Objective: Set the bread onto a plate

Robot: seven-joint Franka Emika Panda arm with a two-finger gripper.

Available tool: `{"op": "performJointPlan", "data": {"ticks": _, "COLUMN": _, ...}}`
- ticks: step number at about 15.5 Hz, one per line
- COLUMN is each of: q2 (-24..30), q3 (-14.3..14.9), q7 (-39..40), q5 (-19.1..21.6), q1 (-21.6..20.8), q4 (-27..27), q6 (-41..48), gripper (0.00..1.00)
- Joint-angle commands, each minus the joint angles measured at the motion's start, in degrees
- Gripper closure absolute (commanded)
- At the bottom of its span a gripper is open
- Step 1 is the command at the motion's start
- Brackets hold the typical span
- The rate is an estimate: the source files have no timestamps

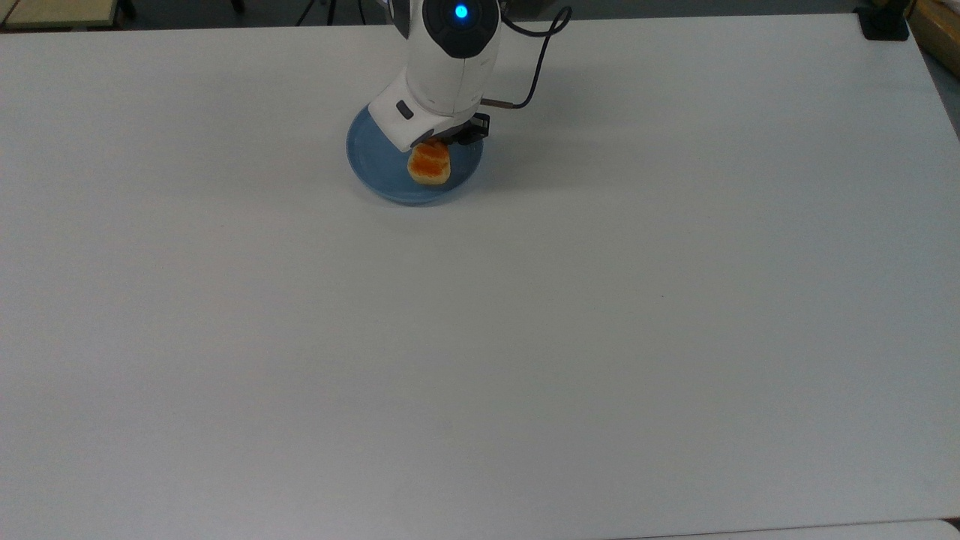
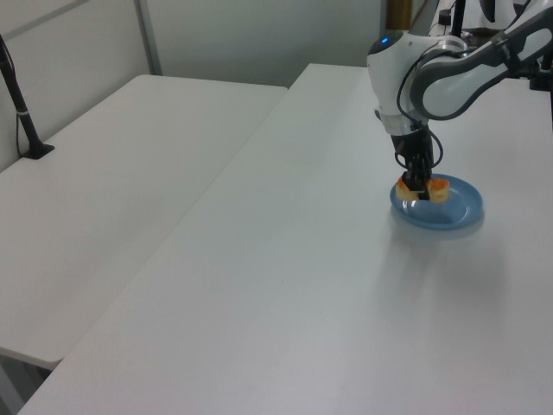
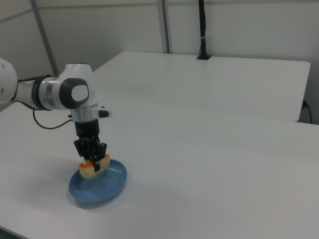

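Note:
The blue plate (image 1: pixel 373 160) lies near the far edge of the white table in the top view. The bread (image 1: pixel 429 164), orange-brown on top with pale sides, sits low over the plate's middle, at or just above its surface. My gripper (image 2: pixel 420 185) points straight down onto the bread (image 2: pixel 435 189) and is opening around it. In the right view the gripper (image 3: pixel 92 161) straddles the bread (image 3: pixel 94 168) above the plate (image 3: pixel 106 185). The white wrist hides the far part of the plate in the top view.
A black cable (image 1: pixel 534 64) loops from the wrist toward the table's far edge. A black clamp (image 1: pixel 884 22) sits on the far right corner in the top view. A second white table (image 2: pixel 112 164) with a black post (image 2: pixel 19 95) adjoins in the left view.

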State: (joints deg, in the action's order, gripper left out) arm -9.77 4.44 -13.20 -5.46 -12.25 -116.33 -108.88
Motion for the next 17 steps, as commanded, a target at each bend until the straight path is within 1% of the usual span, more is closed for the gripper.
{"op": "performJointPlan", "data": {"ticks": 1, "q2": 1.2, "q3": -0.4, "q7": -0.6, "q5": -0.8, "q1": 0.3, "q4": -0.8, "q6": -0.2, "gripper": 0.0}}
{"op": "performJointPlan", "data": {"ticks": 6, "q2": 3.4, "q3": -0.5, "q7": -0.6, "q5": -0.8, "q1": 0.3, "q4": 1.6, "q6": 2.1, "gripper": 0.0}}
{"op": "performJointPlan", "data": {"ticks": 9, "q2": 5.1, "q3": -0.5, "q7": -0.6, "q5": -0.7, "q1": 1.3, "q4": 7.0, "q6": 4.5, "gripper": 0.0}}
{"op": "performJointPlan", "data": {"ticks": 10, "q2": 5.5, "q3": -0.6, "q7": -0.6, "q5": -0.5, "q1": 2.7, "q4": 8.9, "q6": 5.6, "gripper": 0.0}}
{"op": "performJointPlan", "data": {"ticks": 13, "q2": 8.1, "q3": -2.7, "q7": -0.2, "q5": 0.0, "q1": 8.6, "q4": 14.4, "q6": 8.2, "gripper": 0.0}}
{"op": "performJointPlan", "data": {"ticks": 15, "q2": 8.4, "q3": -2.9, "q7": -0.7, "q5": 0.0, "q1": 9.6, "q4": 17.3, "q6": 10.3, "gripper": 0.0}}
{"op": "performJointPlan", "data": {"ticks": 17, "q2": 8.3, "q3": -2.9, "q7": -0.2, "q5": -0.1, "q1": 10.5, "q4": 19.1, "q6": 10.5, "gripper": 0.0}}
